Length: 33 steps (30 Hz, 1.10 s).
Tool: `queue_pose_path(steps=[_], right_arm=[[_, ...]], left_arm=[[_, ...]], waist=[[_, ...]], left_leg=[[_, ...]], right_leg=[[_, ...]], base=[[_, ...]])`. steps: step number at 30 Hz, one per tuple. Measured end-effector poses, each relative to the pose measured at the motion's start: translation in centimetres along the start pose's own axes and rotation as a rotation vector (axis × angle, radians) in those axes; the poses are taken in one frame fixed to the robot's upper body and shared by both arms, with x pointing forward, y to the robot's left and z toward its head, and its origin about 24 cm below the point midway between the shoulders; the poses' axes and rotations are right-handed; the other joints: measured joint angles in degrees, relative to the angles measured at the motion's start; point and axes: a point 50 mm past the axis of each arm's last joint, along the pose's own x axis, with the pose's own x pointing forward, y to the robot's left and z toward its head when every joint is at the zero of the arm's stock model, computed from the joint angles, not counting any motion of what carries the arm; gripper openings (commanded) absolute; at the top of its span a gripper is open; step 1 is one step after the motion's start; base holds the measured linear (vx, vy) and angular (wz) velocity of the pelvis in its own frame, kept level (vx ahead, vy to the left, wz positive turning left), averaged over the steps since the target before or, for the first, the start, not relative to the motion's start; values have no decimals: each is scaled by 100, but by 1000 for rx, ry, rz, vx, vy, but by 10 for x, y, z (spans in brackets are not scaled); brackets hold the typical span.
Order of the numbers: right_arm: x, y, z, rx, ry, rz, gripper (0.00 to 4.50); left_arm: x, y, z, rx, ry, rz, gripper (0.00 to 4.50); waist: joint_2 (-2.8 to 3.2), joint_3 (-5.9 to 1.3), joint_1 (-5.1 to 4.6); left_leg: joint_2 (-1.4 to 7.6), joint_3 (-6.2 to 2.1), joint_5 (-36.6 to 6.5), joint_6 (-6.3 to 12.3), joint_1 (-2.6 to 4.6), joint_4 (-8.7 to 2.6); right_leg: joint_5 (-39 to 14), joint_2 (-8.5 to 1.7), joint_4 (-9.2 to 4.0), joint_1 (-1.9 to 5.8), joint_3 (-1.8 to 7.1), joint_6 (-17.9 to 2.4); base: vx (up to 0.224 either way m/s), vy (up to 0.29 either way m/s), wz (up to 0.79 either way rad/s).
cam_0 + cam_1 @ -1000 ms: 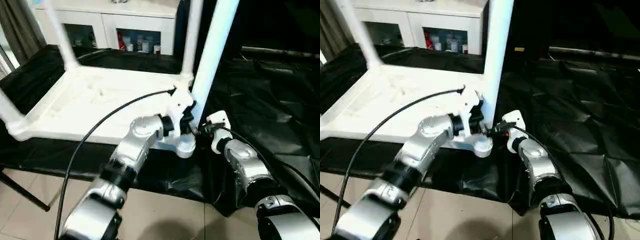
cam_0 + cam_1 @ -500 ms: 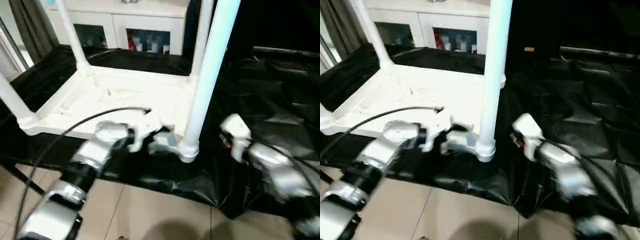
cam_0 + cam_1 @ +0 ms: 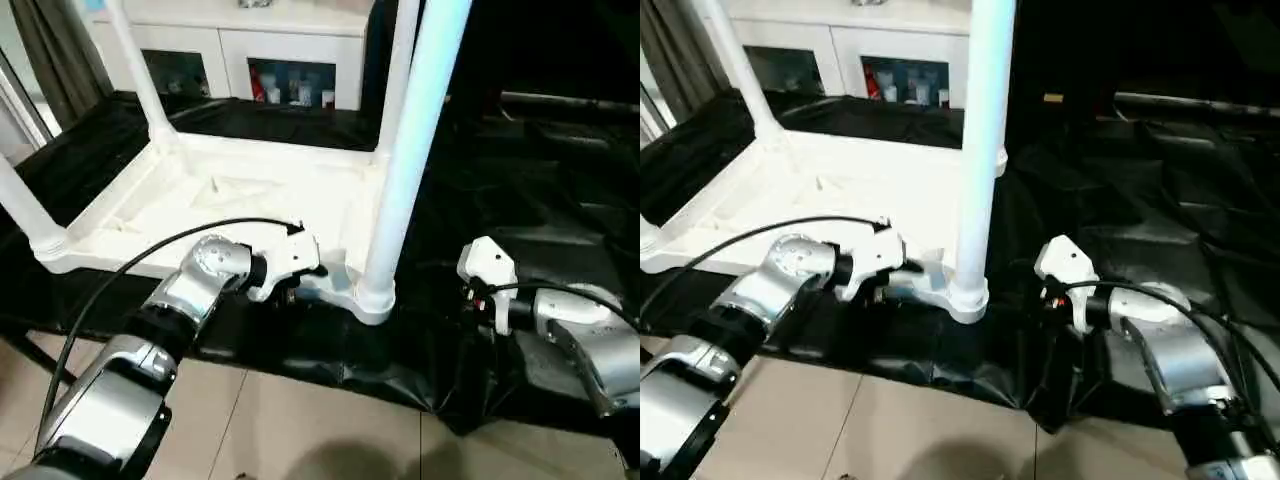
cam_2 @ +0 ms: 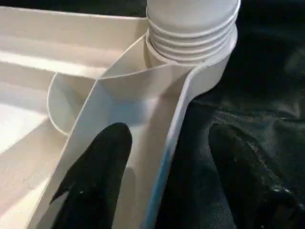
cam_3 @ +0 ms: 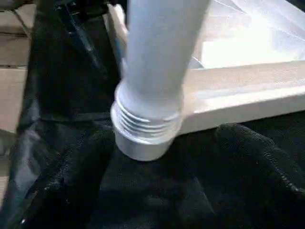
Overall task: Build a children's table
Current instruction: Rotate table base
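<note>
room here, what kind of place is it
Probably a home-like room set up as a test space: a white cabinet with glass doors, a tiled floor, and black sheeting spread under the upturned table.

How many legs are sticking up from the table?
4: the near right leg, the far right leg, the far left leg and the near left leg, one at each corner.

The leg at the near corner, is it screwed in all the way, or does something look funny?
All the way, it seems. On the near leg, a few moulded rings show on the collar, which sits down in the corner socket, so it looks fully screwed in. It stands upright, too. The left gripper straddles the tabletop's edge wall beside it.
</note>
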Motion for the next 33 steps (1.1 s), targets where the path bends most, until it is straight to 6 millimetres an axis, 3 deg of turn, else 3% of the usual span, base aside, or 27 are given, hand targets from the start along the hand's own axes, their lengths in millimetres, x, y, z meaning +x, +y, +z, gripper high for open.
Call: queue_pose_path(steps=[6, 7, 15, 24, 33], right_arm=[[0, 1, 0, 14, 8, 18, 396], [0, 2, 0, 11, 7, 20, 396], [3, 7, 2, 17, 11, 43, 396], [7, 4, 4, -7, 8, 15, 396], [10, -1, 3, -14, 2, -58, 396]], left_arm=[[0, 3, -6, -35, 15, 19, 225], [1, 4, -7, -40, 12, 26, 200], [0, 5, -9, -45, 36, 11, 136], [-6, 4, -3, -32, 118, -167, 50], [-8, -1, -6, -129, 117, -158, 7]], waist=[[0, 0, 94], [0, 0, 101], [-6, 2, 110], [-5, 1, 106], [-9, 0, -21]], left_leg=[[-1, 0, 0, 1, -2, 0], [0, 0, 0, 1, -3, 0], [0, 0, 0, 1, -5, 0], [4, 1, -6, 11, -5, -1], [1, 6, -6, 10, 9, -3]], right_leg=[[0, -1, 0, -2, -1, 0], [0, -1, 0, -2, -1, 0], [-2, -3, -1, -2, -2, 3], [-9, -5, -3, -3, 0, 11], [-5, -3, 1, -2, 4, 7]], base=[[0, 0, 0], [0, 0, 0], [0, 0, 0], [0, 0, 0], [0, 0, 0]])
